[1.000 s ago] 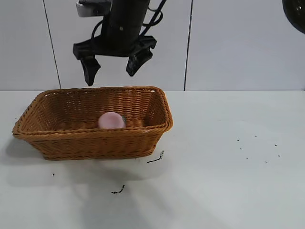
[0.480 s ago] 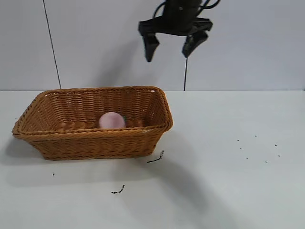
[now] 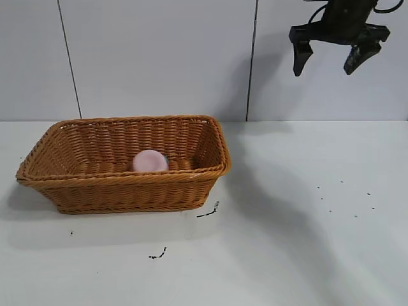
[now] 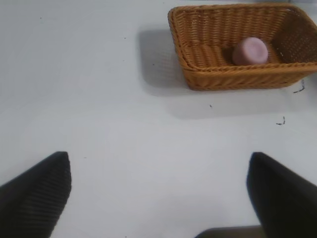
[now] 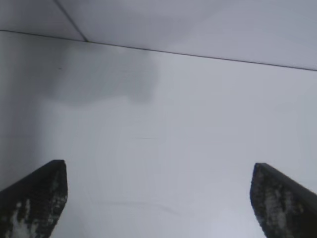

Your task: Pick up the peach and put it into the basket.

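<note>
Exterior view: the basket sits on the white tabletop at centre left, and the peach lies inside it near the front wall. The right gripper hangs at the upper right of the frame, well apart from the basket, jaws spread and empty.

Left wrist view: the left gripper shows spread jaws over bare tabletop; basket and peach appear at upper right.

Right wrist view: spread jaws over plain tabletop.
</note>
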You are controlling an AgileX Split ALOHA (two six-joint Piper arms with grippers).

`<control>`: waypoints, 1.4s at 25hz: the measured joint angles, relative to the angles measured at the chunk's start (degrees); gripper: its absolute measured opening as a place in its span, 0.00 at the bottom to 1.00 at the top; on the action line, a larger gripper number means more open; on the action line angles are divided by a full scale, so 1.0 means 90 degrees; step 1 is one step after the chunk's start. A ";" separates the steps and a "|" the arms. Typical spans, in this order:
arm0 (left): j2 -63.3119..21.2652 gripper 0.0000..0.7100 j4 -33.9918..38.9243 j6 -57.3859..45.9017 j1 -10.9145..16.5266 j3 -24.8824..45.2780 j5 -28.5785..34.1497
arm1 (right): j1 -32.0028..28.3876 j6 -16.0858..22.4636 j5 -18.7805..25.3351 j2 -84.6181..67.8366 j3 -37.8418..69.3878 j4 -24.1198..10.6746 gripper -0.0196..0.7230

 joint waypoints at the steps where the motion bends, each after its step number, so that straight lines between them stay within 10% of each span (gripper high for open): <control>1: 0.0000 0.98 0.0000 0.0000 0.0000 0.0000 0.0000 | 0.0000 0.0000 0.0000 -0.0157 0.0174 0.0042 0.96; 25: 0.0000 0.98 0.0000 0.0000 0.0000 0.0000 0.0000 | 0.0000 0.0095 -0.0019 -0.8315 0.8991 0.0106 0.96; 35: 0.0000 0.98 0.0000 0.0000 0.0000 0.0000 0.0000 | 0.0013 0.0096 -0.0932 -1.2173 1.1813 0.0106 0.96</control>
